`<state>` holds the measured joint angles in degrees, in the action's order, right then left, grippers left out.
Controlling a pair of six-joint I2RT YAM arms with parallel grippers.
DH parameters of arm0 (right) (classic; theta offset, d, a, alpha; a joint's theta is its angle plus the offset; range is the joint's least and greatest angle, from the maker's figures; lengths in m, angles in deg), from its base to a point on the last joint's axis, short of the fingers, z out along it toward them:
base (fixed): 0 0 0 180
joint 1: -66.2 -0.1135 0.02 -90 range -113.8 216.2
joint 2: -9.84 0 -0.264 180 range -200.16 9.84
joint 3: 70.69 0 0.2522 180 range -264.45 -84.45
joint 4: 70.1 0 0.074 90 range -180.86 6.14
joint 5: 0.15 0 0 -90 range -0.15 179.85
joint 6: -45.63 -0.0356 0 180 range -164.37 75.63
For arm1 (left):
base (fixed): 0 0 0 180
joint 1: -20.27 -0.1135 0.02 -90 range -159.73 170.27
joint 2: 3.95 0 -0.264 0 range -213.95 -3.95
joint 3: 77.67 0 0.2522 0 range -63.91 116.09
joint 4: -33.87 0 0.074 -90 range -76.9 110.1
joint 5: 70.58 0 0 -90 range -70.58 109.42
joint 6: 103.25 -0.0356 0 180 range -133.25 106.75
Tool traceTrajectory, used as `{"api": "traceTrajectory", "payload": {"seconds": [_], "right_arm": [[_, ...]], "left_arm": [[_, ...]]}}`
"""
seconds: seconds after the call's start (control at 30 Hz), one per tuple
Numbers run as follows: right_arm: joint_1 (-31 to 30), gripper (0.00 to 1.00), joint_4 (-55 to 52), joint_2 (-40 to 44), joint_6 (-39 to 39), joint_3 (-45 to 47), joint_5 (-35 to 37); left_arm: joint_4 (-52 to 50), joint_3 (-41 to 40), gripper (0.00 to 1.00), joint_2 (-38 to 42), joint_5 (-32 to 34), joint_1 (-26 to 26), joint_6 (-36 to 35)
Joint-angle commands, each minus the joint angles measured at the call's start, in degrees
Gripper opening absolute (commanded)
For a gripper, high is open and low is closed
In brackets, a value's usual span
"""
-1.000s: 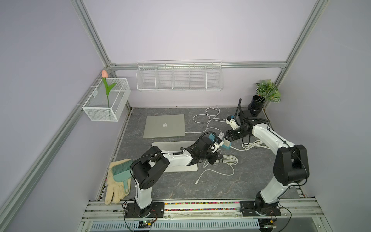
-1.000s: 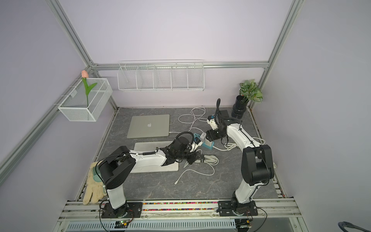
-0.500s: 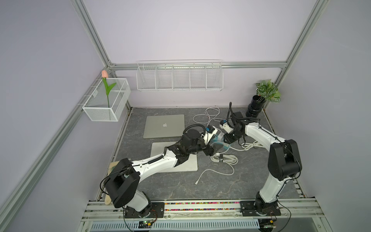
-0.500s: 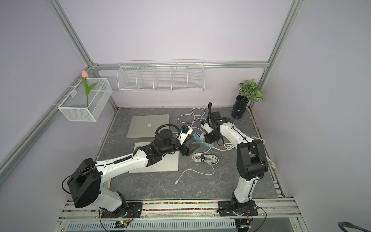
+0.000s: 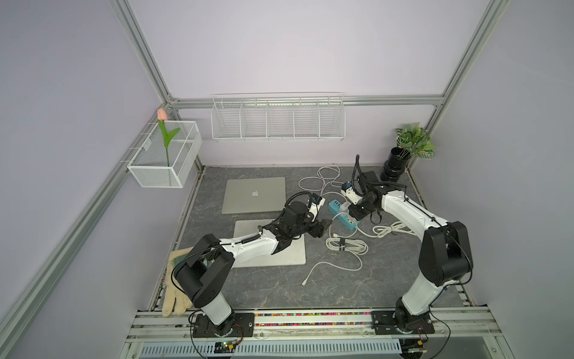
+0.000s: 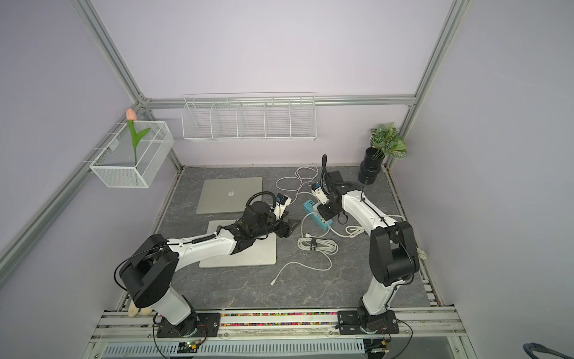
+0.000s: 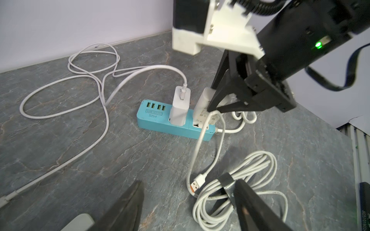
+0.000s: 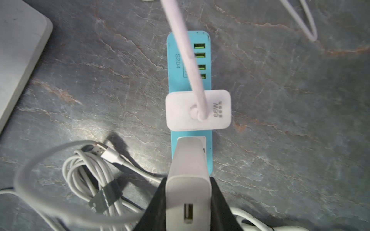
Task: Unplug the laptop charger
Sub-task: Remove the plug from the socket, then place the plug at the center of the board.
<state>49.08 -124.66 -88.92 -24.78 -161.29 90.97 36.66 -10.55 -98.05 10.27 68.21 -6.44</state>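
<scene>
Right claw (image 8: 188,180): pinching the white USB charger (image 8: 188,158) at the end socket of the blue power strip (image 7: 156,122).
Left claw (image 5: 320,227): spread wide, hovering over the worktop (image 5: 341,295) near the coiled cable (image 7: 250,174).
Corded charger (image 7: 179,106): upright in the strip, just beside the pinched one.

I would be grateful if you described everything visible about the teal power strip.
The power strip is a teal plastic bar lying flat on the grey table, labelled S204, with four green-lined USB ports at one end. A white cabled adapter stands mid-strip; the right gripper clamps a second adapter nearer the cord end.
</scene>
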Motion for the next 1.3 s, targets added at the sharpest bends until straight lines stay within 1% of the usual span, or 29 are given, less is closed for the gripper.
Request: {"api": "traceTrajectory", "payload": {"seconds": [0.0, 0.17, 0.23, 0.3, 0.4, 0.5, 0.53, 0.63, 0.73, 0.8, 0.93, 0.97, 1.0, 1.03, 1.1, 1.13, 1.2, 1.27], "right_arm": [[0.0, 0.17, 1.3, 1.0, 3.1, 0.1, 3.4], [1.3, 0.17, -0.7, 1.3, 2.2, -4.8, 3.5], [1.1, 0.17, -1.2, 3.6, -1.1, -6.3, 1.4], [1.1, 0.17, -0.4, 6.5, -4.9, -6.2, -1.6], [1.0, 0.17, 1.1, 10.9, -8.7, -3.0, -12.6], [0.3, 0.16, 2.3, 13.4, -14.6, 1.2, -17.7], [0.1, 0.15, 3.0, 14.3, -16.1, 3.2, -20.6], [-1.0, 0.15, 7.6, 16.5, -19.6, 10.2, -26.8], [-3.0, 0.15, 7.9, 15.4, -20.0, 14.2, -29.3], [-5.7, 0.15, 7.6, 13.6, -18.9, 15.9, -31.2], [-9.7, 0.17, 13.7, 10.2, -19.2, 19.8, -35.6], [-10.8, 0.2, 14.0, 8.4, -18.6, 19.4, -36.9], [-11.9, 0.22, 14.0, 6.5, -18.1, 18.7, -36.5], [-12.7, 0.22, 13.8, 5.1, -17.5, 17.8, -36.0], [-13.3, 0.25, 15.1, 2.1, -17.6, 16.4, -35.3], [-13.6, 0.28, 15.2, 1.1, -17.6, 15.7, -34.2], [-14.0, 0.44, 14.7, -0.9, -17.0, 14.0, -31.5], [-14.0, 0.53, 14.2, -1.6, -16.4, 12.9, -29.4]], "left_arm": [[0.5, -0.3, 0.73, 0.3, 1.6, 0.1, -1.1], [0.1, -0.5, 0.73, 0.4, 6.0, 0.0, -1.8], [-0.1, -0.6, 0.72, 0.7, 7.9, -0.3, -1.1], [0.2, -0.9, 0.7, 1.0, 7.6, -1.3, 0.2], [3.0, -2.5, 0.69, 1.5, 4.9, -3.5, 2.8], [3.8, -3.6, 0.68, 2.3, 5.6, -5.1, 4.7], [3.9, -3.9, 0.68, 2.4, 6.2, -5.4, 5.1], [3.1, -4.1, 0.67, 2.4, 8.1, -6.4, 6.0], [4.6, -5.1, 0.67, 2.1, 7.3, -7.8, 7.7], [6.4, -6.2, 0.67, 2.3, 7.4, -8.4, 7.9], [6.9, -6.6, 0.68, 2.3, 9.4, -8.5, 7.0], [7.4, -6.6, 0.68, 2.2, 9.7, -8.5, 6.9], [7.8, -6.6, 0.68, 2.1, 9.9, -8.5, 6.8], [7.9, -6.5, 0.68, 1.9, 10.1, -8.5, 6.7], [8.3, -6.3, 0.68, 1.8, 10.5, -8.5, 6.7], [8.5, -6.3, 0.68, 1.7, 10.4, -8.4, 6.7], [8.3, -6.1, 0.68, 2.0, 10.7, -8.4, 6.2], [8.0, -6.3, 0.68, 2.5, 12.1, -8.5, 5.3]]}}
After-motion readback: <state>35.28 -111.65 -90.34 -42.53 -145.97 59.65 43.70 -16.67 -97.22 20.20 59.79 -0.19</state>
